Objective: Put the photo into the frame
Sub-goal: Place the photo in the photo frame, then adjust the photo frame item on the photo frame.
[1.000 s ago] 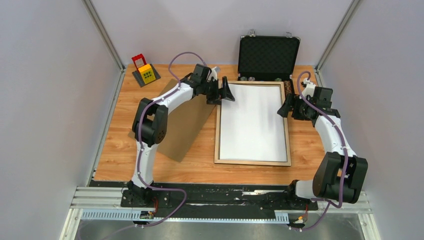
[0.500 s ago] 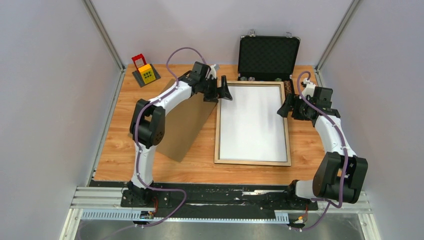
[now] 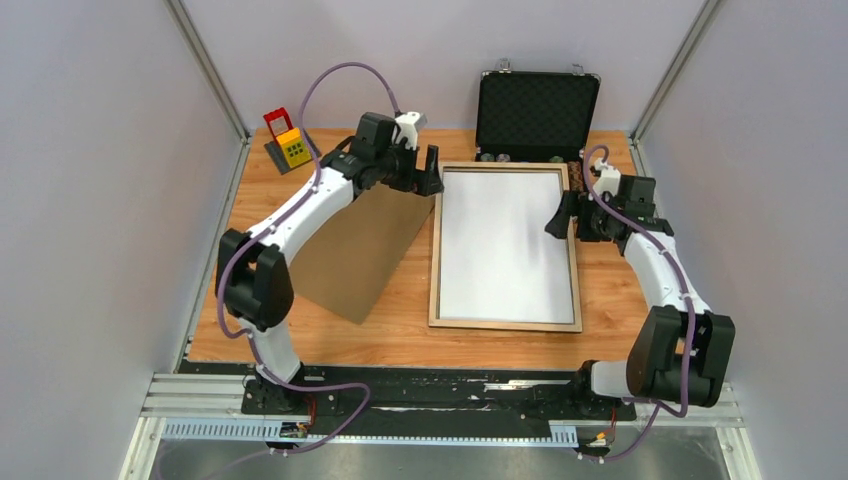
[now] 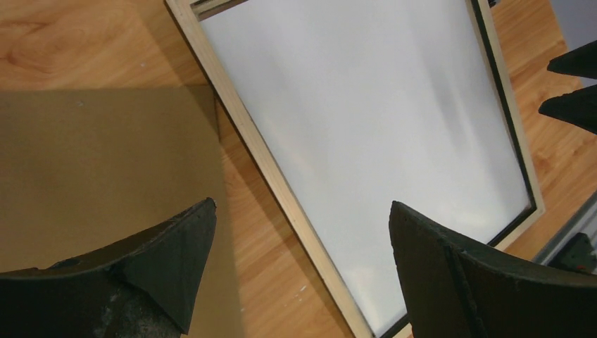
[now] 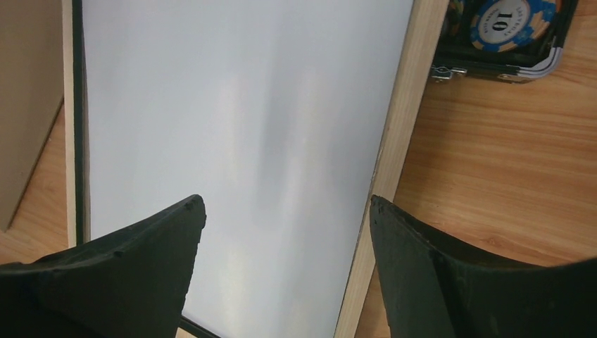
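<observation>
The frame, pale wood face up, lies flat at table centre. A plain white sheet fills its opening; no tree print shows, so I cannot tell whether it is the photo face down. My left gripper is open and empty just left of the frame's far left corner. In the left wrist view it hovers over the frame's rail and the sheet. My right gripper is open and empty over the right rail. In the right wrist view it straddles the rail and the sheet.
A plain brown backing board lies left of the frame, partly under the left arm. An open black chip case stands behind the frame, with chips visible in the right wrist view. A red and yellow toy block sits far left.
The left arm swung left and back, taking its open gripper off the frame's far left corner. The right gripper edged slightly left over the right rail. Frame and sheet stayed still.
</observation>
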Robot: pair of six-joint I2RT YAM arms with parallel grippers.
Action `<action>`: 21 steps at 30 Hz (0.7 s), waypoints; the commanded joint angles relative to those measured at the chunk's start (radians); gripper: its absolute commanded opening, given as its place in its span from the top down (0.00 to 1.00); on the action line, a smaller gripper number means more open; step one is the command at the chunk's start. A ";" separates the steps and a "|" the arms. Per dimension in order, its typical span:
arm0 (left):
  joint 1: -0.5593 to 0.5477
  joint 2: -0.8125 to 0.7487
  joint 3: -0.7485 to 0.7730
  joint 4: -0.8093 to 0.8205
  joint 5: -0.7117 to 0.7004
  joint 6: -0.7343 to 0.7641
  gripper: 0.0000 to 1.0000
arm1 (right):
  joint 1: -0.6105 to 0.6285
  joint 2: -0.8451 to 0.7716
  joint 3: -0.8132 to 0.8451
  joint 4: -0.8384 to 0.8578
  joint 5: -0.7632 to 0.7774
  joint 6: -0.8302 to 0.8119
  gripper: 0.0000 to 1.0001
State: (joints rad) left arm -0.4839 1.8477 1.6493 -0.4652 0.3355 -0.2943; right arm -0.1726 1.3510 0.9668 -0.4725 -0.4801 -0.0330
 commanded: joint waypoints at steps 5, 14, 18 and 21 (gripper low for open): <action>-0.004 -0.248 -0.205 0.056 -0.168 0.276 0.00 | 0.261 -0.014 0.010 0.093 0.213 -0.201 0.15; 0.056 -0.413 -0.370 0.009 -0.247 0.383 0.00 | 0.464 0.201 0.143 0.144 0.389 -0.282 0.17; 0.099 -0.456 -0.416 0.005 -0.243 0.387 0.00 | 0.504 0.303 0.224 0.188 0.413 -0.263 0.17; 0.125 -0.483 -0.436 0.004 -0.239 0.383 0.00 | 0.523 0.377 0.292 0.208 0.426 -0.239 0.18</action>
State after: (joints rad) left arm -0.3885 1.4250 1.2312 -0.4690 0.1062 0.0605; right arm 0.3202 1.6653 1.1538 -0.3511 -0.1013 -0.2893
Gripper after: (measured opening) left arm 0.998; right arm 0.827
